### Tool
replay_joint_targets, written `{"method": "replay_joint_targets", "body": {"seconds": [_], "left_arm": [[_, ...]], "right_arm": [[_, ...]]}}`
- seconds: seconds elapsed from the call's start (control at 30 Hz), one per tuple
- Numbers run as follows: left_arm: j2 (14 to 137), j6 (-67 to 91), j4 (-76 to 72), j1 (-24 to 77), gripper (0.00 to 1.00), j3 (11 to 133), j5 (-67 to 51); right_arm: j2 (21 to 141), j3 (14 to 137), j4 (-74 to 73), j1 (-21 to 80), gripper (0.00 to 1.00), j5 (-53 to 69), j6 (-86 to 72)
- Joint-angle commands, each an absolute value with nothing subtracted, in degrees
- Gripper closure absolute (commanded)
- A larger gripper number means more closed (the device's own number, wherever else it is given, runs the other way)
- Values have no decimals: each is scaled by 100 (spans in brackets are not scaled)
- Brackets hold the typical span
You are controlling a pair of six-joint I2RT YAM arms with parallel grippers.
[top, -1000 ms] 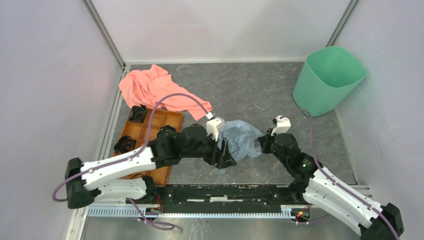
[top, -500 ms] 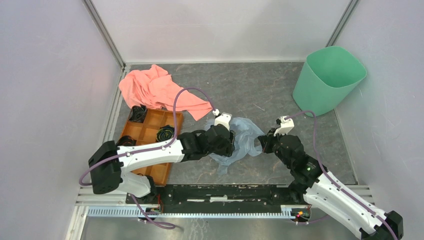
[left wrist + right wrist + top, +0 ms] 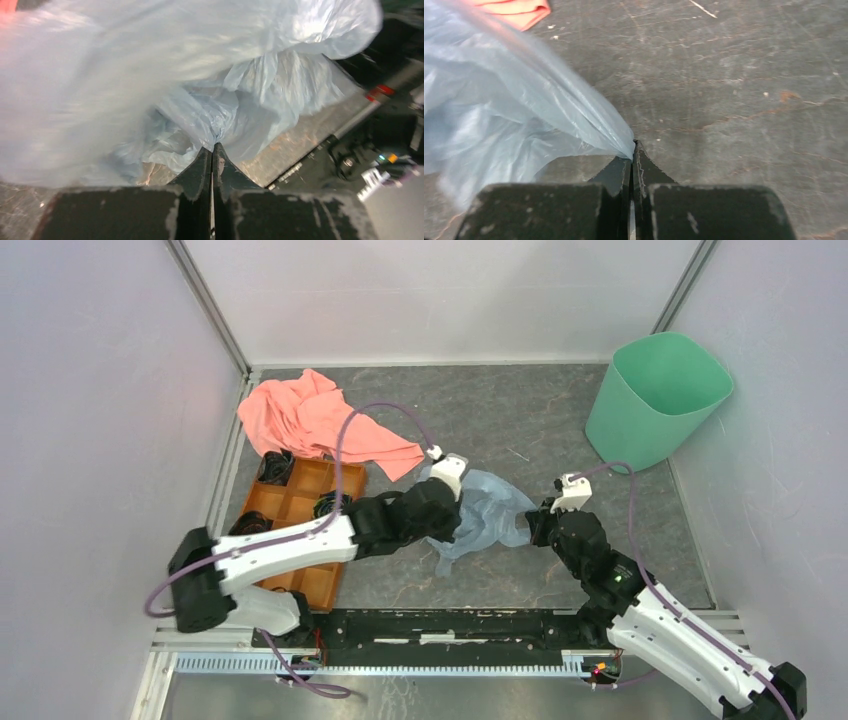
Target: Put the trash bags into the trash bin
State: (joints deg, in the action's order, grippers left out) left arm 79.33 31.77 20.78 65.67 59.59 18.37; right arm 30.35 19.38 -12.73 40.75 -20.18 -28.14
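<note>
Left gripper (image 3: 212, 148) is clamped on a bunched fold of the trash bag (image 3: 487, 508). Right gripper (image 3: 633, 150) is pinched shut on a thin corner at the bag's right side. The bag sits mid-counter (image 3: 560, 430), nearer the near edge, spread loose between the two grippers. The trash bin (image 3: 660, 390) stands well apart at the far right corner. For the carry, I'd lift both grippers together, bunch the slack, clear the rim, and release over the opening. The corner pinch looks thin and may slip.

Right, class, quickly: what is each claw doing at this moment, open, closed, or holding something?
Left claw: closed on the thin crinkly pale blue plastic bag.
Right claw: closed on an edge of the same bag.
</note>
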Motion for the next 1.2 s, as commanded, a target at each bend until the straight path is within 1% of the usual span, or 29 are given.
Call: {"method": "replay_joint_targets", "body": {"seconds": [0.0, 0.1, 0.2, 0.37, 0.47, 0.53, 0.63, 0.67, 0.7, 0.73, 0.77, 0.8, 0.87, 0.97, 1.1, 1.13, 1.17], "left_arm": [[6365, 2534, 2456, 6581, 98, 5788, 1165], [5333, 2524, 2818, 6583, 98, 5656, 913], [4420, 2630, 2985, 6577, 98, 5650, 768], [3486, 2849, 2516, 6576, 98, 5777, 47], [3447, 2928, 2262, 6578, 98, 6017, -189], [3653, 2885, 2238, 6580, 98, 6225, -158], [4175, 2968, 2325, 6583, 98, 6591, 209], [4414, 3096, 2431, 6583, 98, 6766, 482], [4657, 3247, 2592, 6583, 98, 6937, 767], [4922, 3414, 2800, 6582, 98, 7206, 1167], [5156, 3585, 3019, 6583, 98, 7338, 1380], [5392, 3703, 3218, 6583, 98, 7546, 1712], [5772, 3806, 3507, 6578, 98, 7774, 2068], [6135, 3880, 3718, 6583, 98, 7887, 2394], [6358, 3957, 3719, 6567, 98, 7758, 2409], [6389, 3994, 3711, 6565, 98, 7725, 2382], [6399, 4032, 3693, 6564, 98, 7674, 2355]], "right_arm": [[3203, 1934, -1428, 4037, 100, -2858, -2545], [3458, 1905, -1331, 3985, 100, -2943, -2426], [3658, 1866, -1116, 3946, 100, -2753, -2296], [3843, 1878, -967, 3918, 100, -2260, -2015], [3952, 1881, -979, 3917, 100, -1567, -1775], [4026, 1866, -965, 3920, 100, -884, -1571], [4117, 1881, -941, 3915, 100, 278, -1370], [4148, 1945, -1042, 3912, 98, 381, -1354], [4137, 2065, -1241, 3913, 93, 308, -1355], [4100, 2199, -1466, 3916, 85, 96, -1371], [4044, 2334, -1656, 3912, 77, -122, -1380], [3984, 2505, -1836, 3921, 65, -336, -1380], [3919, 2887, -2156, 3916, 50, -615, -1371], [4017, 3613, -2736, 3920, 40, -1180, -1318], [4155, 4240, -3133, 3922, 32, -1876, -1063], [4176, 4331, -3095, 3926, 31, -1754, -927], [4171, 4366, -2918, 3933, 31, -1290, -724]]}}
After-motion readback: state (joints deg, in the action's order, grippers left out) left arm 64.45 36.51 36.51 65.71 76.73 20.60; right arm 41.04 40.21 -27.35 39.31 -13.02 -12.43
